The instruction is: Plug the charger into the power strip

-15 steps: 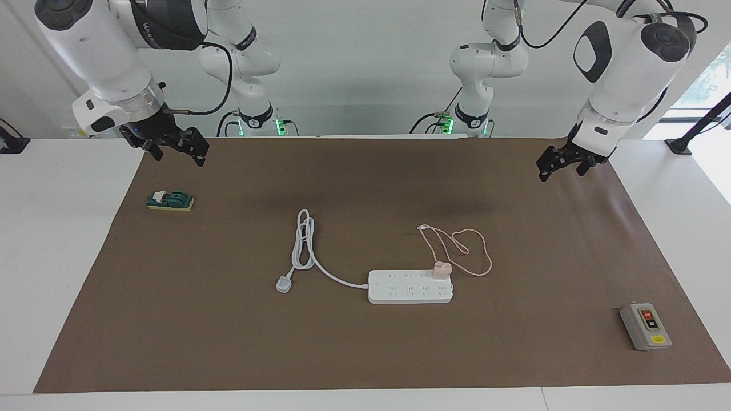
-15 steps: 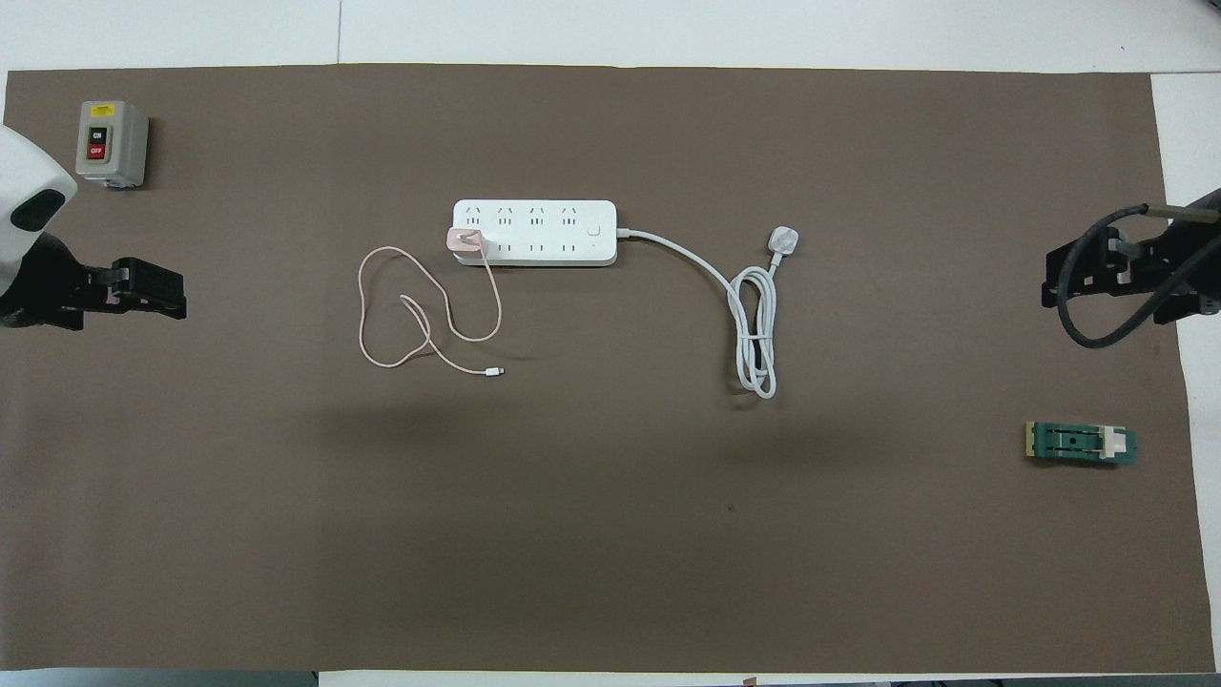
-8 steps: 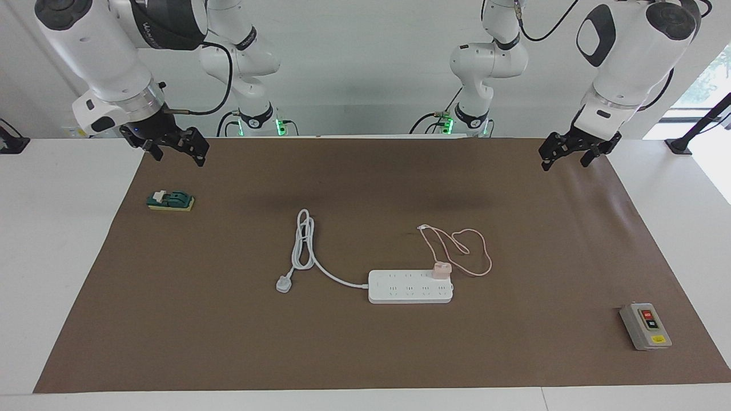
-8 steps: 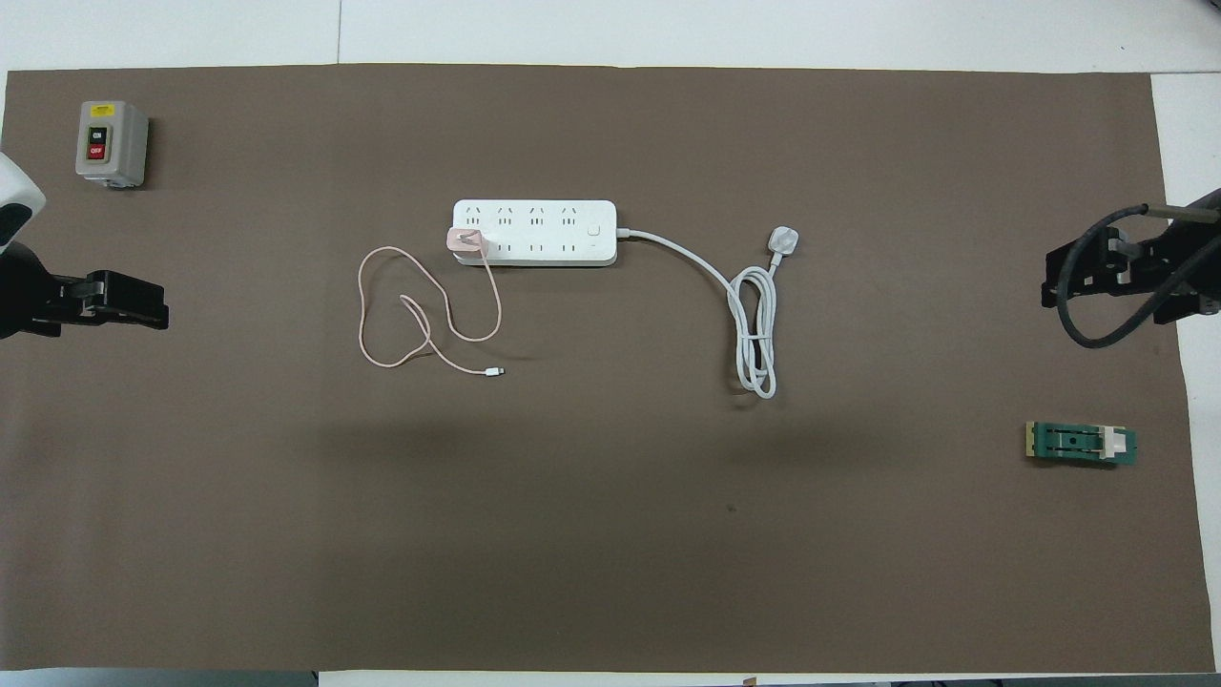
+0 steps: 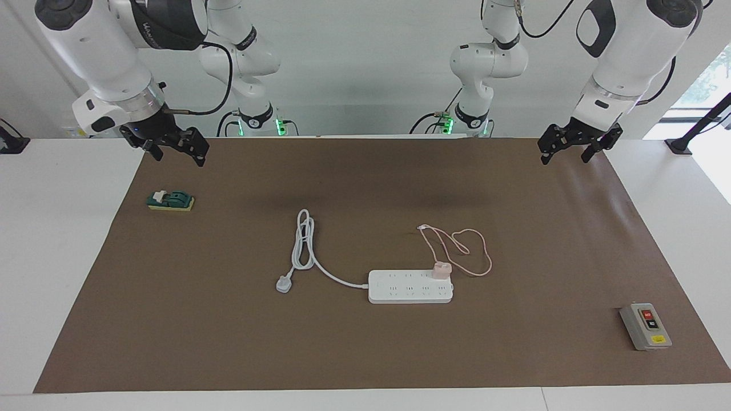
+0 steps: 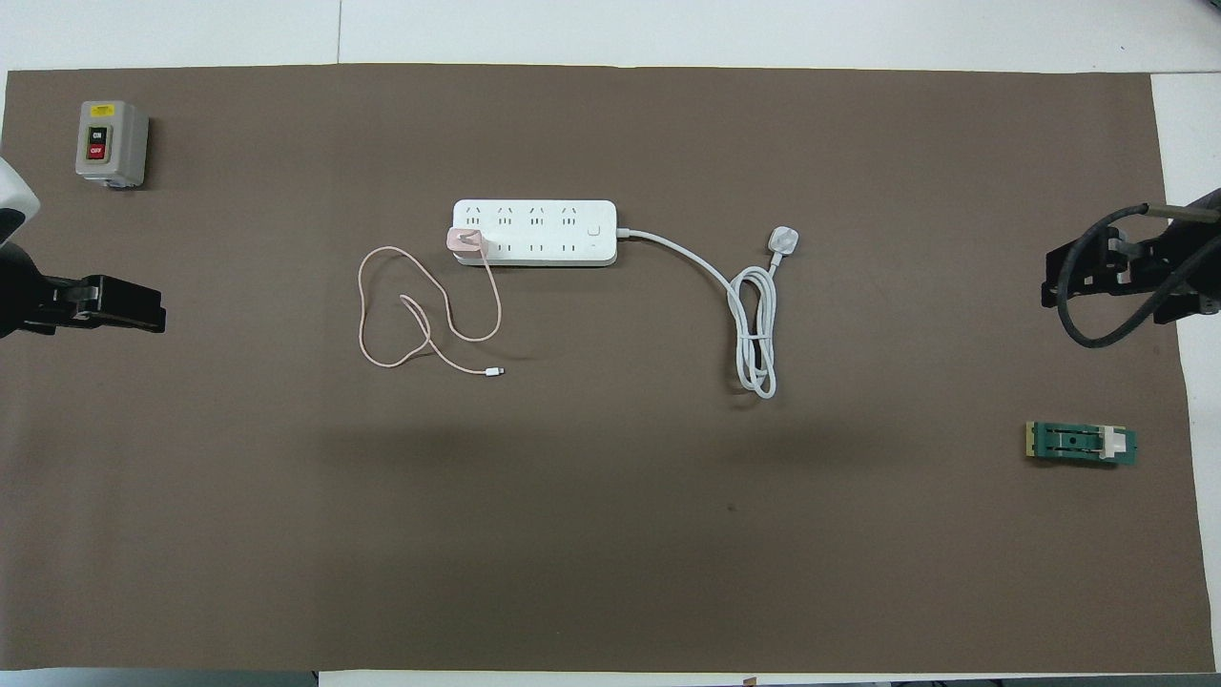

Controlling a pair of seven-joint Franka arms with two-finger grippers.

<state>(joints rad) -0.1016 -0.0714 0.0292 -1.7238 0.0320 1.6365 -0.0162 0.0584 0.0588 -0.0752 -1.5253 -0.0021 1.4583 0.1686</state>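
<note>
Judging from the charger [image 5: 441, 269] seated upright on the strip [image 5: 410, 286] at its left-arm end, only seating is to be verified, both the left gripper [image 5: 573, 147] and right gripper [image 5: 176, 148] being kept wide, empty and well apart from the strip; no writing is legible.

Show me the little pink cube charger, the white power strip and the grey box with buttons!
Pale-pink cube charger [image 6: 466, 241]: overhead view, on its top face.
Flat white power strip [image 6: 548, 229]: overhead view, middle of its socket face.
Small grey button box [image 5: 646, 325]: facing view, on its front panel.
</note>
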